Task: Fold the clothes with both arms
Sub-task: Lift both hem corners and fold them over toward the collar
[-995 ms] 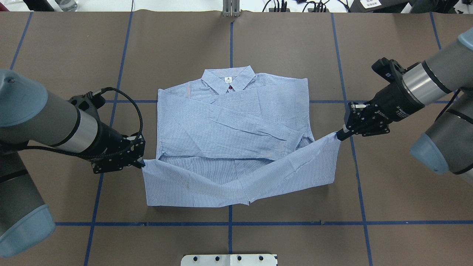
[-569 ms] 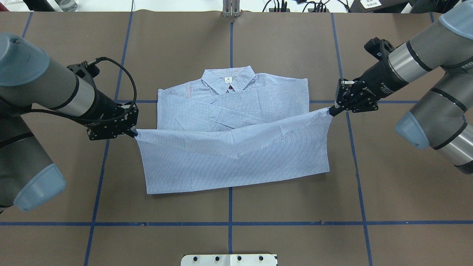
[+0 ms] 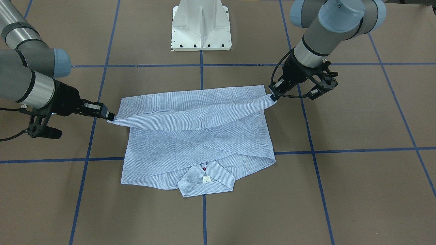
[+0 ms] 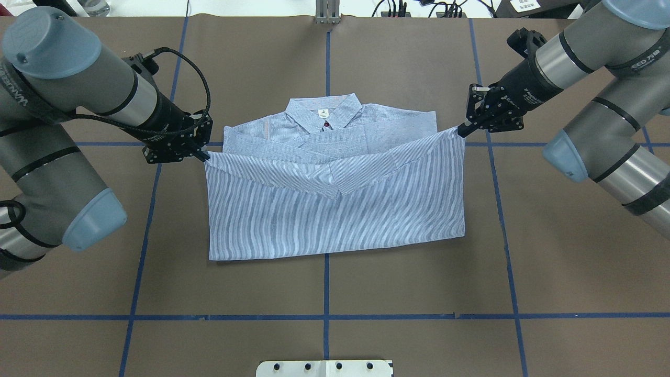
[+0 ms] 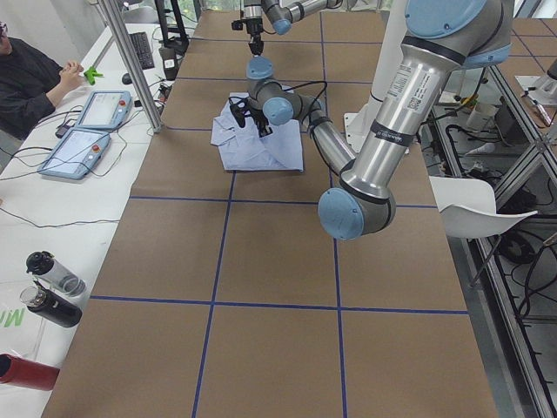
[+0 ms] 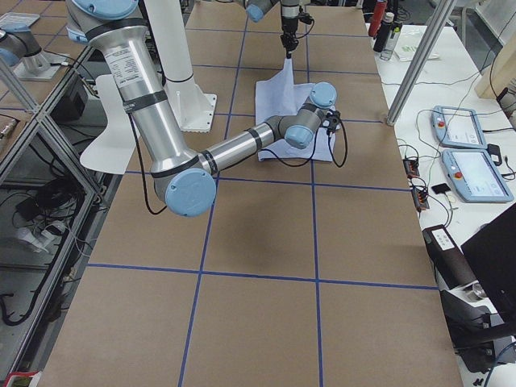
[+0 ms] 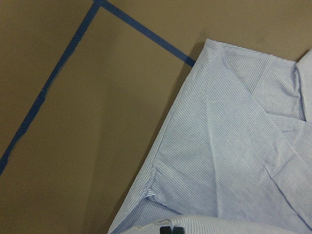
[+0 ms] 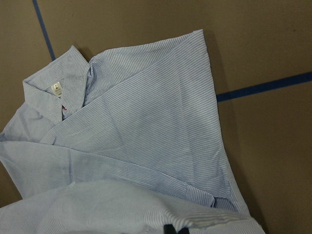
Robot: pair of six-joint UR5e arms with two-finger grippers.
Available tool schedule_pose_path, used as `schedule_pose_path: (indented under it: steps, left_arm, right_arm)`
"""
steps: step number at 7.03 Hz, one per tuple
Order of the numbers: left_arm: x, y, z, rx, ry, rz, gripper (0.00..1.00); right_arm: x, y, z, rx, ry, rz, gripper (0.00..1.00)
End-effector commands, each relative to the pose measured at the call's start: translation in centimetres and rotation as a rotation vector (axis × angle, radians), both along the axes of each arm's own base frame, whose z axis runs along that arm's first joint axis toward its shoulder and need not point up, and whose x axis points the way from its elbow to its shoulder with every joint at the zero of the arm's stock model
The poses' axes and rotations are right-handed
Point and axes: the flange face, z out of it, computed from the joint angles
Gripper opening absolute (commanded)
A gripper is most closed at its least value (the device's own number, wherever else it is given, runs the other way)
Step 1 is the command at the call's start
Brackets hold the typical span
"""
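Read the overhead view from left to right.

1. Left gripper (image 4: pixel 204 156): the jaws are closed to a thin pinch on the left hem corner of the shirt (image 4: pixel 335 220). This corner hangs above the table (image 4: pixel 419 293), near the shirt's left shoulder.

2. Shirt: it lies at the centre of the table, with the collar (image 4: pixel 303 112) pointing away from the robot and the sleeves crossed over the chest. The lower half is raised and doubled over the upper half. The fold line rests on the table on the robot's side. The carried edge dips to a V midway between the 2 grippers.

3. Right gripper (image 4: pixel 460 131): the jaws are closed in the same thin pinch on the right hem corner. This corner sits further from the robot than the left one.

Probable faults from here:

- Skewed fold. Cause: the 2 corners are not level. Setting them down as they stand would probably lay the hem at an angle.
- Bunched centre. Cause: the sagging V would likely touch down first and crease.
- Lost corner. Cause: little cloth is in each pinch, so pulling the arms apart may strip it out.
- Shifted lower layer. Cause: carrying the hem too far may drag the crossed sleeves.
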Motion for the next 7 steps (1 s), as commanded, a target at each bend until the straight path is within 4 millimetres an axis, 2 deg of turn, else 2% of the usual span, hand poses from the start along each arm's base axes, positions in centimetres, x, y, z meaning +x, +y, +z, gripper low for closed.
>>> schedule_pose_path:
  steps: [1, 2, 3, 4, 5, 7]
  left_arm:
    - [-1.6, -2.1, 0.3, 0.017, -0.01, -0.025, 0.0]
    - [-3.1, -3.6, 0.6, 0.032, -0.011, -0.026, 0.0]
    - [-2.1, -5.0, 0.9, 0.021, -0.02, -0.026, 0.0]
    - [-1.0, -6.2, 2.1, 0.038, -0.003, -0.025, 0.0]
    - [-0.1, -7.3, 3.6, 0.048, 0.012, -0.029, 0.0]
    - [0.7, -8.3, 4.7, 0.043, 0.007, -0.029, 0.0]
  right_arm:
    - [0.6, -2.6, 0.0, -0.01, 0.007, 0.029, 0.0]
    - [1.0, -2.9, 0.3, -0.006, 0.01, 0.035, 0.0]
    - [0.6, -3.7, 0.5, -0.007, 0.019, 0.04, 0.0]
    - [-0.1, -5.0, 0.6, -0.012, 0.032, 0.048, 0.0]
    - [-0.5, -5.5, 1.3, -0.022, 0.041, 0.046, 0.0]
    - [-1.6, -6.7, 1.7, -0.028, 0.063, 0.054, 0.0]
